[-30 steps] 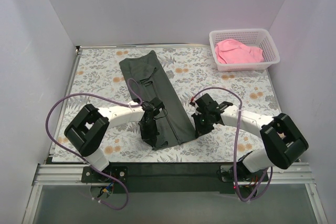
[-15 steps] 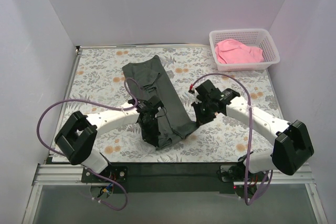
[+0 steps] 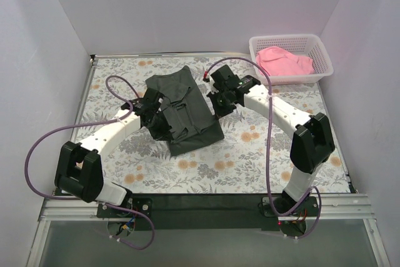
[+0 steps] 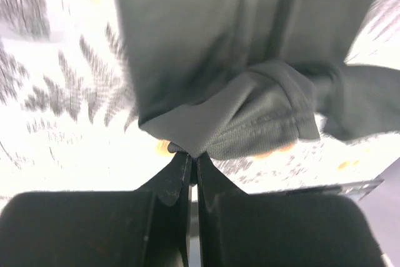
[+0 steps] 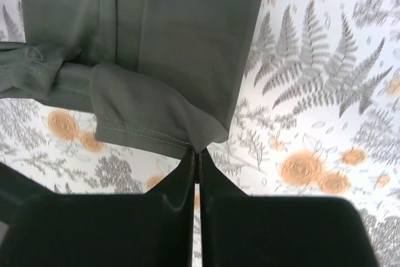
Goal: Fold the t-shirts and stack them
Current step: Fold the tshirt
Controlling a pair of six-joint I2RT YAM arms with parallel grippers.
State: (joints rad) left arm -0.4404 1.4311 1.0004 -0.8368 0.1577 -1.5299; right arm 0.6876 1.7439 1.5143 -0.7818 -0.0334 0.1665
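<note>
The dark charcoal t-shirt [image 3: 184, 114] lies on the floral table, its near end lifted and doubled back over the far part. My left gripper [image 3: 154, 105] is shut on a corner of its hem, seen in the left wrist view [image 4: 192, 152], with the cloth [image 4: 250, 60] hanging beyond. My right gripper [image 3: 220, 97] is shut on the other hem corner, seen in the right wrist view [image 5: 197, 149], with the stitched edge [image 5: 144, 132] beside it. The pink t-shirt [image 3: 282, 60] lies crumpled in the white basket.
The white mesh basket [image 3: 291, 78] stands at the back right corner. The floral tablecloth [image 3: 262, 148] covers the table. White walls close in the left, back and right. Purple cables loop off both arms.
Both grippers have moved away from me toward the back of the table, carrying the shirt's near hem up and over its far part. The shirt now looks shorter and doubled.
</note>
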